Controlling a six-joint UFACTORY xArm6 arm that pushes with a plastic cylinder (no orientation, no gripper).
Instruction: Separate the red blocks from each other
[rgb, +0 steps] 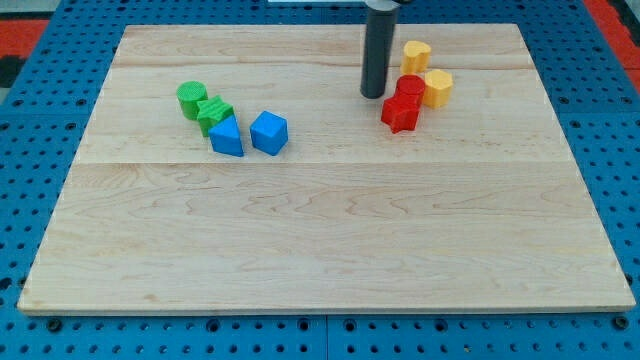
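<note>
One camera looked down at a slant from the near side, set back enough that the whole tabletop (330, 260) showed.

Quick tally of what's sitting on the pale wooden worktop (330, 240): eight small plastic blocks total, two of each colour.

Red, two: a red cylinder-ish block (410, 88) and a red star-ish block (399, 113).

Yellow, two: a yellow chunky block (416, 53) and a yellow hexagon-ish block (438, 87).

Green, two: a green cylinder block (191, 98) and a green ridged star-like block (214, 114).

Blue, two: a blue triangular wedge block (227, 137) and a blue cube block (269, 132).

Plus one dark rod tool, so one tip (373, 96).
</note>
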